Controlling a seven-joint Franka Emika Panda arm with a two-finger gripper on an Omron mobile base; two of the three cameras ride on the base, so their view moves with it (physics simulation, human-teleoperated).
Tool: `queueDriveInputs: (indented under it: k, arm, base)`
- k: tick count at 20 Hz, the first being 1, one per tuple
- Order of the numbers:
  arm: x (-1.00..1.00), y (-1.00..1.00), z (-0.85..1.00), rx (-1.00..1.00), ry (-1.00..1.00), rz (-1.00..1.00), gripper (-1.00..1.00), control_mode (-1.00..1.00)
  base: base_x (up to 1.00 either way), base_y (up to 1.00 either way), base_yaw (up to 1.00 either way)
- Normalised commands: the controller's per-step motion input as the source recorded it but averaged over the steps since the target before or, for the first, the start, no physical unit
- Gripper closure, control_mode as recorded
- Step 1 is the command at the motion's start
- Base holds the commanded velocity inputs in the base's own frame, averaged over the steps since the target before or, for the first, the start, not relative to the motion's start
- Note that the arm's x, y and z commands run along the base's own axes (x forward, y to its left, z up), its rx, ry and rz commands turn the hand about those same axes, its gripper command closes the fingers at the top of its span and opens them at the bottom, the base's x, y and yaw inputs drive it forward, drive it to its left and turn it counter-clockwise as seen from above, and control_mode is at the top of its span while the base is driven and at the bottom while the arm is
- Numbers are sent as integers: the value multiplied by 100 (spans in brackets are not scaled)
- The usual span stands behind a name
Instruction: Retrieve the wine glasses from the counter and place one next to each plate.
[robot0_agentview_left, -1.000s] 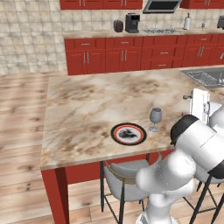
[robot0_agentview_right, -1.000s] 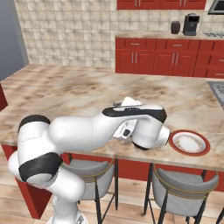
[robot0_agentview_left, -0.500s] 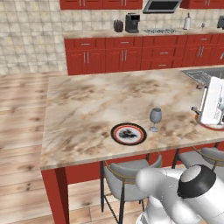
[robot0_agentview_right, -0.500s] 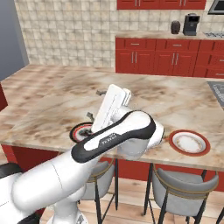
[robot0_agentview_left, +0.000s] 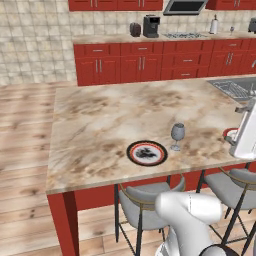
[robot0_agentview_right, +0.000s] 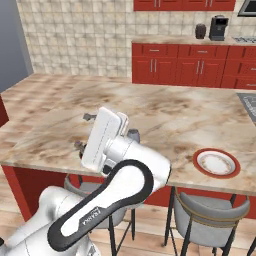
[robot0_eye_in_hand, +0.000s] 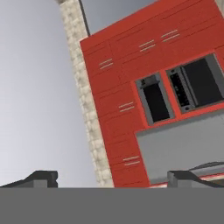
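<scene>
Marbled beige stone forms the island top (robot0_agentview_left: 100, 125) in the left base view, where one wine glass (robot0_agentview_left: 177, 135) stands upright just right of the black-rimmed plate (robot0_agentview_left: 146, 153), close to it but apart. At the right edge the white hand (robot0_agentview_left: 246, 131) of the arm covers most of the red-rimmed plate (robot0_agentview_left: 230, 133), leaving only a sliver of rim. On the far counter (robot0_agentview_left: 165, 38) by the hob, a small shape beside the paper towel roll (robot0_agentview_left: 214, 25) is too tiny to identify. Stools (robot0_agentview_left: 137, 205) below the island are partly covered by the arm.

From the right base view, the red-rimmed plate (robot0_agentview_right: 216, 163) lies in full sight near the island's front edge. The arm's hand (robot0_agentview_right: 102, 137) hides the other plate and most of the glass; only a grey bit shows beside it.

In the hand view the two fingertips (robot0_eye_in_hand: 41, 178) stand wide apart with nothing between them, facing red cabinets (robot0_eye_in_hand: 131, 87) and wall ovens (robot0_eye_in_hand: 183, 89), seen tilted.
</scene>
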Motion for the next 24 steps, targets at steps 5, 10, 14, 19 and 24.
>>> queueDriveInputs:
  k: [5,10,14,19,24]
  arm:
    - [-80,33,4,0,-17,-1,-100,-100]
    - [-39,25,11,0,-13,0,-100,100]
    - [0,0,0,0,0,0,-100,100]
    - [0,0,0,0,0,0,-100,100]
    - [0,0,0,0,0,0,-100,100]
  base:
    - [0,0,0]
    - [-40,55,0]
    - [-70,100,0]
    - [-41,100,-1]
    - [-6,100,0]
